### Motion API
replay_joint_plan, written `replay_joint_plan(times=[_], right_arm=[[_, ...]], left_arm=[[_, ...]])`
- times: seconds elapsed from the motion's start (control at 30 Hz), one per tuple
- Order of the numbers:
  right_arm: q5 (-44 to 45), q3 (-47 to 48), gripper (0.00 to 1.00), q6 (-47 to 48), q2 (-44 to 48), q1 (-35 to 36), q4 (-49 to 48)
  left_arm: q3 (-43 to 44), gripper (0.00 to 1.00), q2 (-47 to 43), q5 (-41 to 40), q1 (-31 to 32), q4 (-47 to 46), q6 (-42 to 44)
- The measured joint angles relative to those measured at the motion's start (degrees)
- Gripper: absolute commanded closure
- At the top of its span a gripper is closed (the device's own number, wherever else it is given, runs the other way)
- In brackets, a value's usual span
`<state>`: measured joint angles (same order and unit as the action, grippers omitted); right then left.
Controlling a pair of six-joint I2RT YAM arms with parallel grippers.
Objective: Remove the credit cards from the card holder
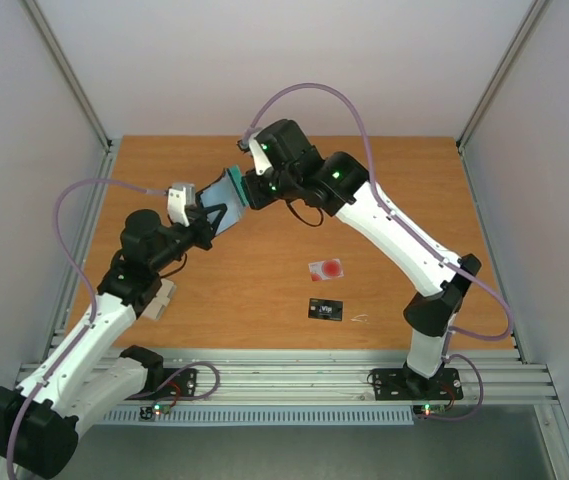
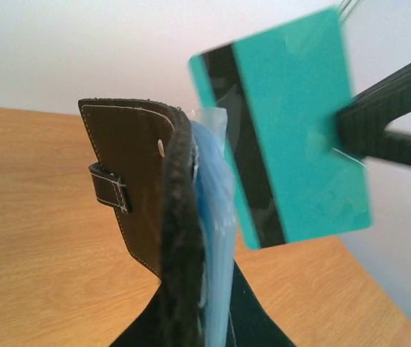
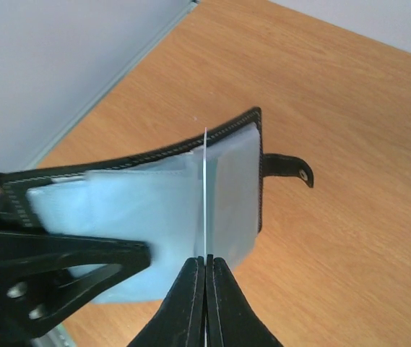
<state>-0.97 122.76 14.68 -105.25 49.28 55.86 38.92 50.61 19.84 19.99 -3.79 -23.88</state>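
Note:
My left gripper (image 1: pixel 210 220) is shut on the open black card holder (image 2: pixel 144 210) and holds it upright above the table, pale blue sleeves (image 2: pixel 216 217) facing right. My right gripper (image 3: pixel 205 264) is shut on a teal-green credit card (image 2: pixel 292 137) with a black stripe, held just clear of the sleeves. The right wrist view shows this card edge-on (image 3: pixel 204 195) in front of the card holder (image 3: pixel 140 202). From above, the card (image 1: pixel 230 186) sits between both grippers. A whitish card with a red spot (image 1: pixel 327 268) and a black card (image 1: pixel 326 310) lie flat on the table.
The wooden table (image 1: pixel 404 190) has grey walls at the back and sides. An aluminium rail (image 1: pixel 294 375) runs along the near edge by the arm bases. A small thin pale scrap (image 1: pixel 360 319) lies right of the black card.

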Motion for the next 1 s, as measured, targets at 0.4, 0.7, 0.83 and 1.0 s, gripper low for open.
replay_joint_plan(times=[0.4, 0.7, 0.83, 1.0], right_arm=[[0.5, -14.2, 0.99, -8.7, 12.1, -21.3, 5.2], [24.9, -22.9, 0.99, -29.4, 20.6, -26.2, 24.6], [27.1, -19.8, 0.99, -39.3, 17.6, -29.2, 33.4], [24.9, -13.6, 0.99, -48.7, 6.8, -33.7, 35.7]], left_arm=[[-2.5, 1.0, -1.6, -3.2, 0.0, 2.4, 1.9], [-3.5, 1.0, -2.3, -3.8, 0.0, 2.3, 2.1], [-3.8, 1.0, -2.4, -3.8, 0.0, 2.3, 2.1], [-3.9, 1.0, -3.4, -3.8, 0.0, 2.3, 2.1]])
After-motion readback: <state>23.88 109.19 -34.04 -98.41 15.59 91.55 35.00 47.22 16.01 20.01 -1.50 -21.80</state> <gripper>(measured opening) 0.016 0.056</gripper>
